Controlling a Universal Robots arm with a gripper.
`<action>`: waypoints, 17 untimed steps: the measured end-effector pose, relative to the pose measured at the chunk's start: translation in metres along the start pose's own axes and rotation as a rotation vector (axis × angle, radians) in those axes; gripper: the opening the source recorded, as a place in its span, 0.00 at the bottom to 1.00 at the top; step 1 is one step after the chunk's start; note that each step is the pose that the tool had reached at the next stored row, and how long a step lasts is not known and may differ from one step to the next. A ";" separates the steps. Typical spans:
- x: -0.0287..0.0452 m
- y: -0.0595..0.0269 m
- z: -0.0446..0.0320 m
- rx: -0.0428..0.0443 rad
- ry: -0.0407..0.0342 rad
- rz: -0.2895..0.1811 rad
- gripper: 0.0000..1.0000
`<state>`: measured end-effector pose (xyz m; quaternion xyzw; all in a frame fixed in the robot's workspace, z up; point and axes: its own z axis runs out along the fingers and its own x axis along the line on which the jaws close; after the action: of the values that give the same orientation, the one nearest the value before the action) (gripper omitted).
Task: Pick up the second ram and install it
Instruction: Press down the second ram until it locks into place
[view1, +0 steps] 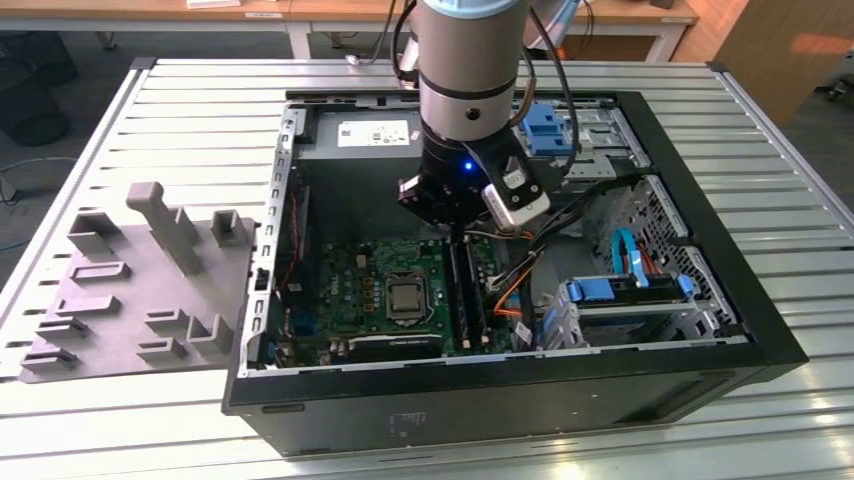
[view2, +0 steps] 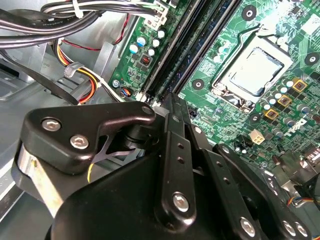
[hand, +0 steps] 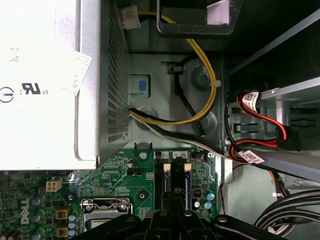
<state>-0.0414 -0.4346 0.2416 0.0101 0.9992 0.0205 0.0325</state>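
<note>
While pincer (view2: 170, 107) hangs over slots | ram (view1: 466, 290) seated just below | grip: cannot tell

A grey plate with raised holders lies on the slatted metal table (view1: 767, 150), just beside the open computer case (view1: 694, 385) on the exterior view's left. Inside the case, blue drive brackets (view1: 625, 292) sit on the exterior view's right. A silver power supply (hand: 45, 85) has yellow and black cables (hand: 200, 75) running beside it.
</note>
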 end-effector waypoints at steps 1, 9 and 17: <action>0.0000 0.0000 0.0000 -0.0002 0.0000 0.000 0.11; 0.0000 -0.0017 -0.0001 -0.0002 0.0000 0.000 0.11; -0.0001 -0.0060 -0.0002 -0.0002 0.0000 0.000 0.11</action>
<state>-0.0414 -0.4406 0.2416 0.0101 0.9992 0.0206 0.0325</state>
